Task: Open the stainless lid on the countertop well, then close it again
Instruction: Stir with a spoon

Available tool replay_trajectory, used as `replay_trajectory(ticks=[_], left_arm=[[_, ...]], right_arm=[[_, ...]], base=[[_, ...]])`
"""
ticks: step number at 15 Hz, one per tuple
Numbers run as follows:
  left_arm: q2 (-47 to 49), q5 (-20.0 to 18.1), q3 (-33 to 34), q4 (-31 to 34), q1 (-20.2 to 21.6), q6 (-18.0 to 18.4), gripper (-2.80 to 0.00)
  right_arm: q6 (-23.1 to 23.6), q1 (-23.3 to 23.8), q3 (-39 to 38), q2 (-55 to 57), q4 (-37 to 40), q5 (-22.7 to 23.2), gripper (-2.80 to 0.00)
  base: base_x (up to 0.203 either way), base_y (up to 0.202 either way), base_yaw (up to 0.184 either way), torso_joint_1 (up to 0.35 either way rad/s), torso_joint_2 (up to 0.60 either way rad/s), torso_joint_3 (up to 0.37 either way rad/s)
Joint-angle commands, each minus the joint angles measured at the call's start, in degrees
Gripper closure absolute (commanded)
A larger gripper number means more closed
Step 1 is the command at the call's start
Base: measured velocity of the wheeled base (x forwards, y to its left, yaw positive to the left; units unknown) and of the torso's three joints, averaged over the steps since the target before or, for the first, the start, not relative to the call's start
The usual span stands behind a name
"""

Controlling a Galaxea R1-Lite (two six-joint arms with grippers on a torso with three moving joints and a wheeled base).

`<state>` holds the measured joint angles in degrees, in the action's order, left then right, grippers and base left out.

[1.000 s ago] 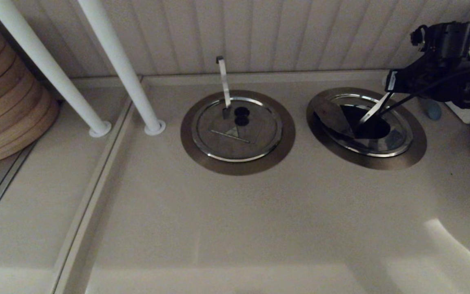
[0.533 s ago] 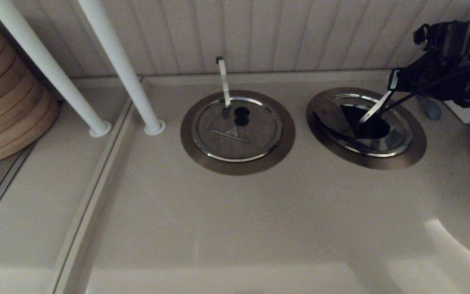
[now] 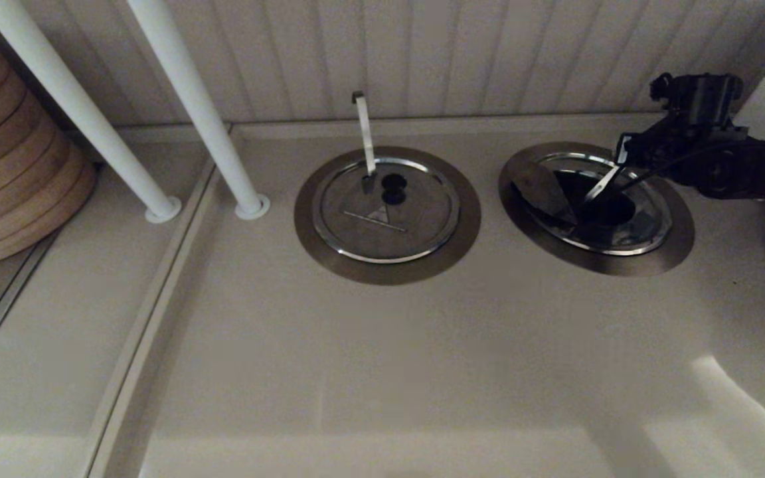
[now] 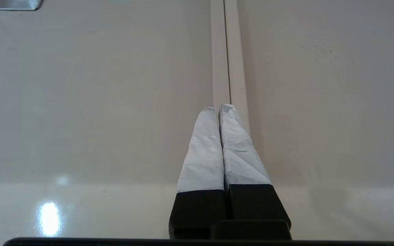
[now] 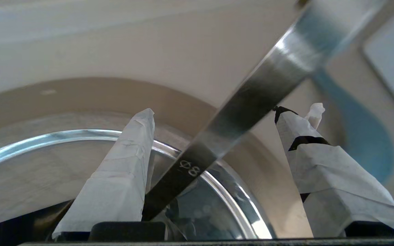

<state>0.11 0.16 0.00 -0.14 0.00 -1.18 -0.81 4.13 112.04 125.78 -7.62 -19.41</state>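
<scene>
The stainless lid (image 3: pixel 542 189) is lying tilted, leaving the countertop well (image 3: pixel 605 209) partly uncovered; closing is remaining; the right gripper (image 3: pixel 625 156) is hovering open-fingered, straddling the slanted utensil handle (image 5: pixel 251 99) without gripping; the left gripper (image 4: pixel 222 143) is sitting closed, empty.

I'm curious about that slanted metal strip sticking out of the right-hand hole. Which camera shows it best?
The right wrist view: the slanted utensil handle fills the picture, crossing between the open right hand's fingers, with small stamped marks visible. The head view shows it small, leaning out of the countertop well. The left wrist view shows none of it.
</scene>
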Motion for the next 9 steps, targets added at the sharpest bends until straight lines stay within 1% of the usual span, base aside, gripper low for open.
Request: replay_trajectory(ticks=[1,5,7,8,9], left_arm=[[-0.02,0.02,0.0,-0.04,0.0,-0.05,0.0],[-0.02,0.02,0.0,-0.04,0.0,-0.05,0.0],[-0.02,0.02,0.0,-0.04,0.0,-0.05,0.0],[-0.02,0.02,0.0,-0.04,0.0,-0.05,0.0],[-0.02,0.02,0.0,-0.04,0.0,-0.05,0.0]], right_arm=[[-0.06,0.08,0.02,2.23,-1.91,0.84,-2.8],[-0.11,0.18,0.02,4.85,-12.93,1.25,-2.8],[-0.33,0.17,0.02,4.57,-15.05,1.13,-2.8],[-0.42,0.17,0.02,4.65,-15.23,1.13,0.0],[-0.48,0.17,0.02,4.65,-15.23,1.22,0.0]], base=[[0.0,0.0,0.0,0.0,0.0,0.0],[0.0,0.0,0.0,0.0,0.0,0.0],[0.0,0.0,0.0,0.0,0.0,0.0],[0.0,0.0,0.0,0.0,0.0,0.0],[0.0,0.0,0.0,0.0,0.0,0.0]])
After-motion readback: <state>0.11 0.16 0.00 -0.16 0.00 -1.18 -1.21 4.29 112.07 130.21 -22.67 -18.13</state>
